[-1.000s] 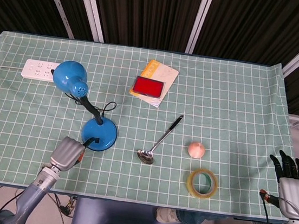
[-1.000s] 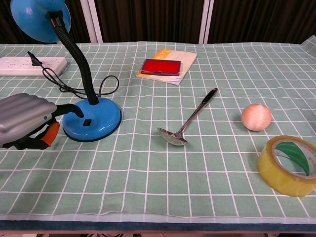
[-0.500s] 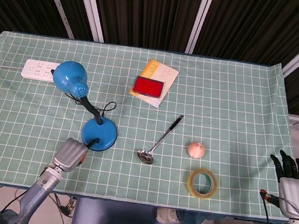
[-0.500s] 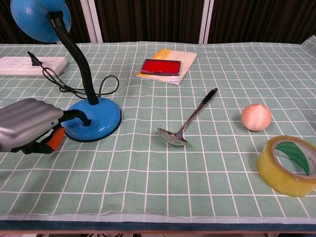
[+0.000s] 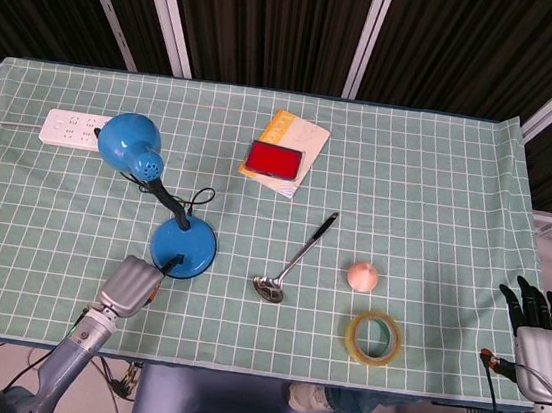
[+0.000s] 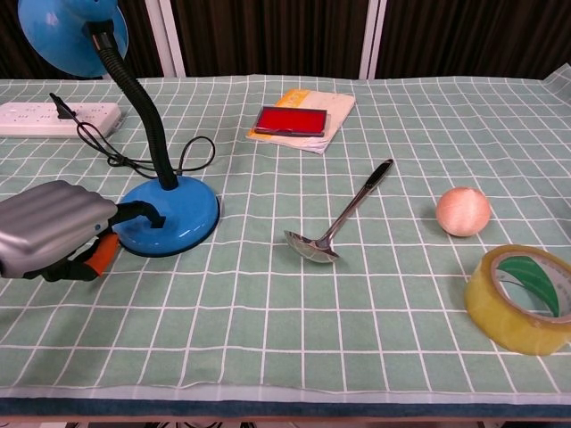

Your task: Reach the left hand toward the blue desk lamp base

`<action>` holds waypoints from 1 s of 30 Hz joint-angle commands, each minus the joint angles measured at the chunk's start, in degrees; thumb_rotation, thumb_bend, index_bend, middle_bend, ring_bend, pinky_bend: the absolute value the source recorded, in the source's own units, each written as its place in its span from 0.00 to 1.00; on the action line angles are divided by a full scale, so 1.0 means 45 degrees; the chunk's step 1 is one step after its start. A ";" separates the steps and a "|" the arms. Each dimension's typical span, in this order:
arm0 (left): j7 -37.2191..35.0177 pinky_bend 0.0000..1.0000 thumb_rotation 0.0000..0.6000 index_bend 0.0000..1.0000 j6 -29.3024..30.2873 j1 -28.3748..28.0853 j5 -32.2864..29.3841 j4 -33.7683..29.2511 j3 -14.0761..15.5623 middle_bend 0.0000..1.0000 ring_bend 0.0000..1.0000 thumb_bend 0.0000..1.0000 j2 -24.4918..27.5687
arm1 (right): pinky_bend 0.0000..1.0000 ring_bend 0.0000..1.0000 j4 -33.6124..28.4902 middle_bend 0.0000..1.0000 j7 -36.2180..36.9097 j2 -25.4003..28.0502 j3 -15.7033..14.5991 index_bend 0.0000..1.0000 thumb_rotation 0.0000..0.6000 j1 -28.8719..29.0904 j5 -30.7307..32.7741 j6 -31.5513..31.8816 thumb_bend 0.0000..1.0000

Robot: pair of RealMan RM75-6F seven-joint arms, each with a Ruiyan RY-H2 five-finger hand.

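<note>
The blue desk lamp stands left of centre, its round base [image 5: 183, 247] [image 6: 171, 220] joined by a black bent neck to a blue shade [image 5: 130, 142]. My left hand [image 5: 128, 286] [image 6: 55, 232] hovers low just off the base's near-left rim, its silver back up and most fingers curled under, holding nothing. One black finger [image 6: 145, 211] reaches over the rim, close to the small black switch. My right hand [image 5: 538, 321] hangs off the table's right edge with its fingers spread and nothing in it; the chest view does not show it.
The lamp's cord [image 6: 116, 156] loops back to a white power strip [image 5: 72, 128]. A red case on a yellow booklet [image 5: 278, 158], a metal ladle [image 5: 295, 257], a peach ball [image 5: 362, 276] and a tape roll [image 5: 374, 337] lie to the right.
My left hand has drifted slightly right and toward the near edge, and its outstretched finger now lies over the lamp base's rim. The right hand has barely moved.
</note>
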 commanded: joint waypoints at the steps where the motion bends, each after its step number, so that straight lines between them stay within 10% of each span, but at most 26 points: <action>1: 0.0068 0.92 1.00 0.26 0.0093 0.0027 0.0021 -0.0079 0.0056 0.82 0.80 0.79 0.0059 | 0.00 0.07 0.0006 0.04 -0.0001 -0.0005 -0.0006 0.13 1.00 0.0001 -0.0013 0.0002 0.17; 15: 0.0639 0.85 1.00 0.28 0.1329 0.0280 0.0564 -0.0071 0.0125 0.71 0.71 0.73 0.0053 | 0.00 0.07 0.0034 0.04 -0.0040 -0.0032 -0.0022 0.13 1.00 0.0009 -0.0060 0.0010 0.17; 22: -0.0205 0.40 1.00 0.20 0.3544 0.0785 0.2016 -0.0934 -0.0141 0.32 0.33 0.53 0.0581 | 0.00 0.07 0.0027 0.04 -0.0051 -0.0033 -0.0028 0.13 1.00 0.0011 -0.0084 0.0021 0.17; 30: -0.2447 0.23 1.00 0.15 0.4935 0.1973 0.2563 -0.2593 0.0635 0.17 0.15 0.39 0.3305 | 0.00 0.07 0.0010 0.04 -0.0047 -0.0023 -0.0035 0.13 1.00 0.0001 -0.0097 0.0037 0.17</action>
